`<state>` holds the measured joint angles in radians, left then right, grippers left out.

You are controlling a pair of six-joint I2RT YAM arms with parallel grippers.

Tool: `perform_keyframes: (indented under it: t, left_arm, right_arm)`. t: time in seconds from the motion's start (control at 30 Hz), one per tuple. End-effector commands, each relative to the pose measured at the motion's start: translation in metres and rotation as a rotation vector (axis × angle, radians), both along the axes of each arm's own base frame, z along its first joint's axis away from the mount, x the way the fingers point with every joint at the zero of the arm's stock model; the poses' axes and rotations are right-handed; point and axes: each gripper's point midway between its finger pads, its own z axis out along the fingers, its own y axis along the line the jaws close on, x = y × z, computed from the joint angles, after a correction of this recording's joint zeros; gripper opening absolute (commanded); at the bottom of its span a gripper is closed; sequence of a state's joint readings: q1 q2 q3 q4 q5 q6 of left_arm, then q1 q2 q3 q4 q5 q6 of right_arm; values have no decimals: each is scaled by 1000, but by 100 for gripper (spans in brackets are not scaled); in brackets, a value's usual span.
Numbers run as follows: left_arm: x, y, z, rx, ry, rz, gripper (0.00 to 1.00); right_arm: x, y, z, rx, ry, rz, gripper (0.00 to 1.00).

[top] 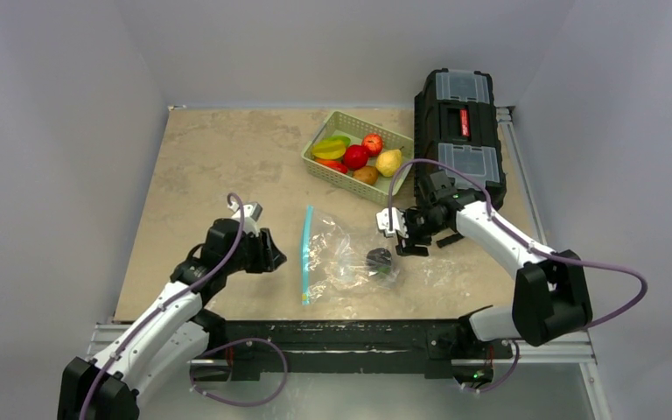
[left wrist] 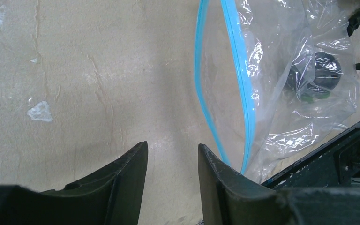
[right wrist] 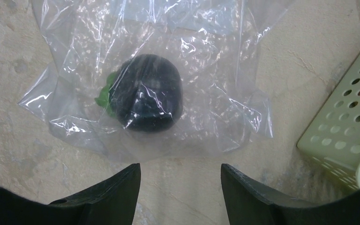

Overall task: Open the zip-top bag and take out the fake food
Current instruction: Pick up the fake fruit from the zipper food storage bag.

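Robotics lab test cell: a left arm [top: 162, 319] and a right arm [top: 490, 229], cabled, are bolted to a black rail [top: 350, 337] at the edge of a stone-patterned worktop [top: 210, 175] boxed in by bare grey walls [top: 52, 131]. Beside them are a black toolbox [top: 459, 122] and a basket [top: 339, 182] of fake food [top: 356, 157].

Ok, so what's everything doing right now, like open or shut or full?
bag: lying flat, zip open.
purple veggie: inside the bag.
basket: holding toy fruit.
toolbox: lid shut.
left gripper: open, empty.
right gripper: open, empty.
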<state>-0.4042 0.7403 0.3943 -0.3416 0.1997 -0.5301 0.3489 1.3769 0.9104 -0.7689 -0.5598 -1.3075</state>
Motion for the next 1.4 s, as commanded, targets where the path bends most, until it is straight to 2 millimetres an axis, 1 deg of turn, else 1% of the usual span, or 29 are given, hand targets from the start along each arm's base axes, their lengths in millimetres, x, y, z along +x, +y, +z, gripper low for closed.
perform_keyframes:
  t: [0.0,0.13,0.23,0.33,0.43,0.5,0.63,0.7,0.77,0.83,0.9,1.03,1.1,1.23,1.37]
  left_arm:
    - [3,-10,3,-29,-26,-41,41]
    - [2,-19,7,-61,-36,-80,39]
    - [1,-25,9,-79,-45,-105,39]
    - [0,-31,10,-97,-48,-125,39]
    - [3,-36,9,-104,-47,-136,39]
    - [8,-40,11,-109,-58,-146,38]
    - [17,-50,9,-120,-57,-163,35]
    - [23,-58,14,-149,-80,-183,33]
    - [25,-67,17,-172,-88,-209,31]
    - [25,-75,21,-200,-96,-236,28]
    - [24,-80,22,-213,-96,-252,25]
    - [20,-87,22,-232,-100,-275,24]
    - [18,-89,21,-237,-98,-283,23]
    - [14,-93,16,-238,-84,-298,23]
    - [11,-94,11,-237,-72,-306,23]
  right_arm:
    - [-8,10,5,22,11,44,62]
    - [-23,19,16,69,25,120,62]
    - [-30,23,22,88,35,149,64]
    - [-31,26,19,90,40,152,67]
    - [-26,29,9,55,37,124,67]
    - [-25,30,6,41,37,119,66]
    - [-28,34,12,56,46,127,65]
    - [-31,35,15,68,56,134,65]
    - [-34,36,16,77,71,139,65]
    - [-34,37,13,73,82,130,65]
    - [-32,37,6,51,100,102,65]
    - [-26,36,-13,-14,122,50,63]
    - [-23,36,-20,-43,122,30,60]
    - [-14,35,-30,-98,100,-10,51]
    - [-5,36,-34,-121,78,-40,38]
